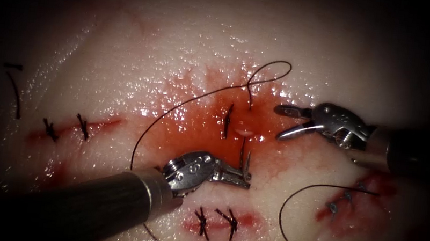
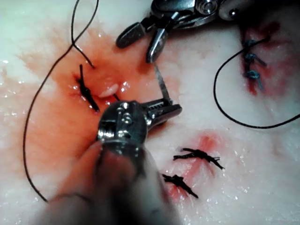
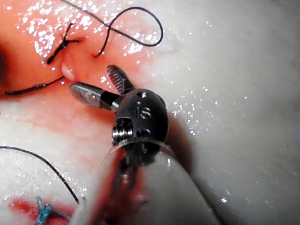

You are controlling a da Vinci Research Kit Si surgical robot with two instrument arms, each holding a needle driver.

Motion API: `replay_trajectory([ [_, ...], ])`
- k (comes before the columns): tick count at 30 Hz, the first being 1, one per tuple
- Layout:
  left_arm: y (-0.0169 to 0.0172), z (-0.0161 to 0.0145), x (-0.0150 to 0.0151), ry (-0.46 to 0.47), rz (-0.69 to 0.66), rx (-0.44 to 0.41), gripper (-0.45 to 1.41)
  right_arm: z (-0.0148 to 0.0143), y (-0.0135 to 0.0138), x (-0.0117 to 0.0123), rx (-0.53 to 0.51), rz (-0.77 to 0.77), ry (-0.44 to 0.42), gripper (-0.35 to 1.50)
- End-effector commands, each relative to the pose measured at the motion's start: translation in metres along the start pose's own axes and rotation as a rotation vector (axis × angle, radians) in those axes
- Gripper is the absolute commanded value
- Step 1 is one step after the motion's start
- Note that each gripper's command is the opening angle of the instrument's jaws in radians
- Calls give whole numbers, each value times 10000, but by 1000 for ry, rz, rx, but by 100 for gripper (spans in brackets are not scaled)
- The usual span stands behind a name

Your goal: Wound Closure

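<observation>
in the endoscope view the left tool [image 1: 241, 178] gripped the needle [image 1: 245, 162] near its end, just below the cut [image 1: 243, 133], and in the left wrist view the right tool [image 2: 143, 40] stood spread and empty, so i think a firm grip mattered.

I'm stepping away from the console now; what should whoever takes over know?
Left tool: jaws shut on the curved steel needle, near one end; the needle stands over the red-stained open cut; I cannot tell whether its tip is in the pale pork tissue.
Right tool: jaws open, holding nothing, right of the cut.
Dark thread loops across the tissue.
Done: one stitch here.
Left: the gap beside it.
</observation>
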Motion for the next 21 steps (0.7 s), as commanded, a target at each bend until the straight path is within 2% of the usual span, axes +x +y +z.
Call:
replay_trajectory([
  [1,-1,4,-1,2,3,-9,-45,2,-3,-10,14,-2,-1,73],
  [2,3,2,2,2,1,-15,-45,-1,-5,-12,17,-4,-2,69],
  [4,14,-1,13,2,148,-28,-45,-6,-8,-16,2,-14,-3,68],
  [5,26,-4,28,5,280,1,-45,-9,-11,-19,-11,25,-3,86],
  [8,42,-6,49,-4,440,56,-45,-12,-15,-23,-43,118,14,128],
  [9,56,-8,73,-13,626,115,-45,-11,-22,-22,-62,246,36,137],
  [13,63,-13,105,-77,894,248,-45,-10,-37,-13,-30,461,64,133],
  [14,63,-13,105,-77,894,248,-45,-10,-37,-13,-30,461,64,133],
  [15,60,-15,114,-102,948,299,-45,-11,-42,-7,-23,526,67,133],
  [17,54,-19,121,-121,1018,347,-45,-13,-46,0,-12,605,75,135],
  [21,45,-23,131,-150,1087,424,-45,-19,-55,12,5,707,79,135],
])
